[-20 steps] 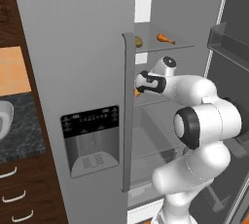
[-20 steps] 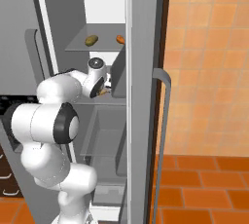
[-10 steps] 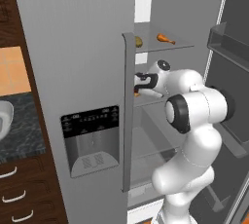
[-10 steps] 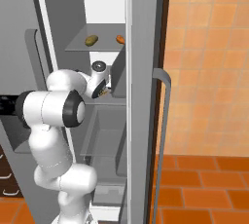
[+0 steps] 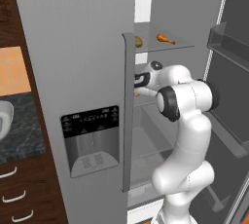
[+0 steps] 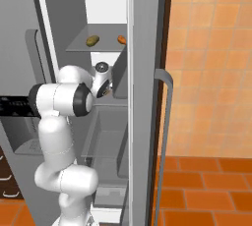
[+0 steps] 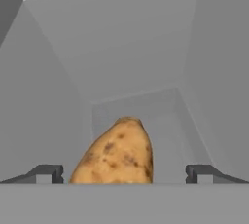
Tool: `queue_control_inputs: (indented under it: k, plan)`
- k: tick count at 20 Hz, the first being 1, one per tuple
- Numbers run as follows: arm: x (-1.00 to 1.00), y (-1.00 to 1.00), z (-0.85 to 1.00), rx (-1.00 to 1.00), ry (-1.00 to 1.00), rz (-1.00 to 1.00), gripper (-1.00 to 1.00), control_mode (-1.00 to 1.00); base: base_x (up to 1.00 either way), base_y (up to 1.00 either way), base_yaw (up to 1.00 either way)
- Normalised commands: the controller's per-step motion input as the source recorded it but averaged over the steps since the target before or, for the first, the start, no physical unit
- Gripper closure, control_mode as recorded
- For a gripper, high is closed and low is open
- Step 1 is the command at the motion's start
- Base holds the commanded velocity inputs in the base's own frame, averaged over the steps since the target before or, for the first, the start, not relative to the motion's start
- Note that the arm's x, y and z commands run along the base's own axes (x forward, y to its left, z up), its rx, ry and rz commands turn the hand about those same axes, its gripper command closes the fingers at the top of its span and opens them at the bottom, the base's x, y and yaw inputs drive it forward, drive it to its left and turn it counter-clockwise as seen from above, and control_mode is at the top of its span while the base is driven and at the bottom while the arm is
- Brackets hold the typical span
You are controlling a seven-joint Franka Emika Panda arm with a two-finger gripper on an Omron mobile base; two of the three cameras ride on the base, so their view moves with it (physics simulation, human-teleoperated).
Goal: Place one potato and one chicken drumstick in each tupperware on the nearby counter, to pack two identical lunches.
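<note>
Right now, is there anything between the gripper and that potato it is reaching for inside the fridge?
Nothing visible stands in the way. In the hand view the potato lies on the grey fridge shelf between the open gripper's two fingertips, with clear space on either side of it.

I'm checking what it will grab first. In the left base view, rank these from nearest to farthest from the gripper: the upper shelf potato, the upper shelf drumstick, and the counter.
1. The potato, on the shelf just above the open gripper.
2. The chicken drumstick, same shelf, farther right.
3. The counter, far left, past the fridge door.
</note>
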Motion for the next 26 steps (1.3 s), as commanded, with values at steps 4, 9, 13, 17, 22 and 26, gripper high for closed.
queue_control_inputs:
  k: [4, 9, 13, 17, 22, 26]
  plan:
    - [0.02, 0.01, -0.31, 0.0, 0.0, -0.05, -1.0, -1.0, 0.0, 0.0, 0.0]
    - [0.0, 0.0, -0.26, 0.0, -0.03, -0.07, -1.0, -1.0, 0.0, 0.0, 0.0]
    - [0.04, 0.0, -0.4, -0.01, 0.0, -0.06, -1.0, -1.0, 0.0, 0.0, 0.0]
    - [0.0, 0.0, -0.17, 0.0, 0.01, -0.05, -1.0, -1.0, 0.0, 0.0, 0.0]
    - [0.0, 0.0, -0.04, 0.0, 0.05, -0.05, 1.0, -1.0, 0.0, 0.0, 0.0]
    - [0.0, 0.02, 0.0, 0.0, 0.06, -0.01, 1.0, -1.0, 0.0, 0.0, 0.0]
